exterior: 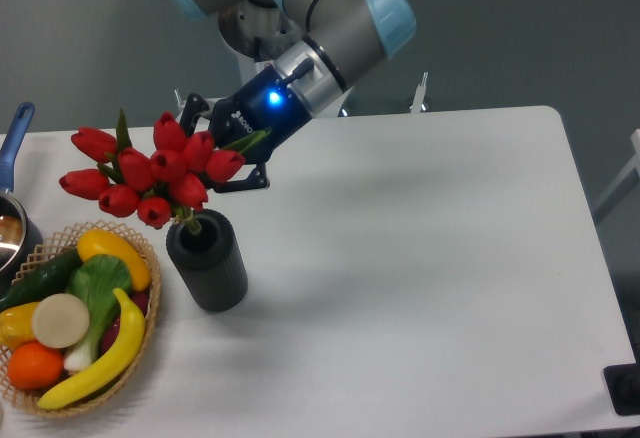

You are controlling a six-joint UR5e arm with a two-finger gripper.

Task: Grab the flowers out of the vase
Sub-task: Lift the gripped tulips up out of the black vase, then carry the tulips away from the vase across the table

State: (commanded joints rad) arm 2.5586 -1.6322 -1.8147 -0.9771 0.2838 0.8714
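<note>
Fingers (222, 148) clamp the flowers (150, 170); stem ends dip into the vase (207, 260), tips hidden

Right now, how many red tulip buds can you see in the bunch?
10 on the flowers: five in the upper row, five lower, left of the claw, above the vase. More may be hidden.
</note>
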